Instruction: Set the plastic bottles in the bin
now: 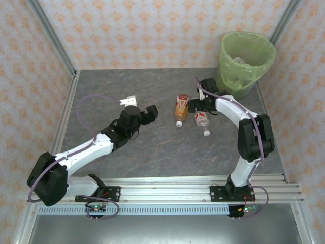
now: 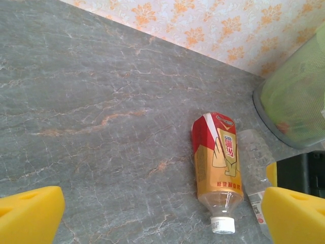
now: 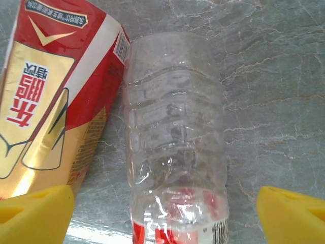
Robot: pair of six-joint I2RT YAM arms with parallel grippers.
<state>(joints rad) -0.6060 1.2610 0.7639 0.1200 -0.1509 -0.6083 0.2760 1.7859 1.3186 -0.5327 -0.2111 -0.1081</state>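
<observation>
Right hand (image 3: 165, 216) open, pads straddling clear bottle (image 3: 172, 127), not touching it
Clear bottle lying on surface (image 1: 152, 147), right of centre; orange-label bottle (image 2: 216, 162) just beside it, maybe touching
Bin (image 1: 231, 71) at far right, well apart
Risks: pad on orange-label side catching that bottle on closing, dragging both; thin ribbed wall buckling, bottle squirting out of grip; round body rolling off line
Left hand (image 2: 162, 216) open, empty, left of bottles

Count: 2 plastic bottles lying side by side on the table (image 1: 152, 147), right of centre: 1 gold-and-red-label bottle (image 1: 181, 108), 1 clear bottle (image 1: 202, 120) with a red-white label. 1 bin (image 1: 238, 73), far right, green liner. 2 arms: left arm (image 1: 86, 150), right arm (image 1: 244, 127).
</observation>
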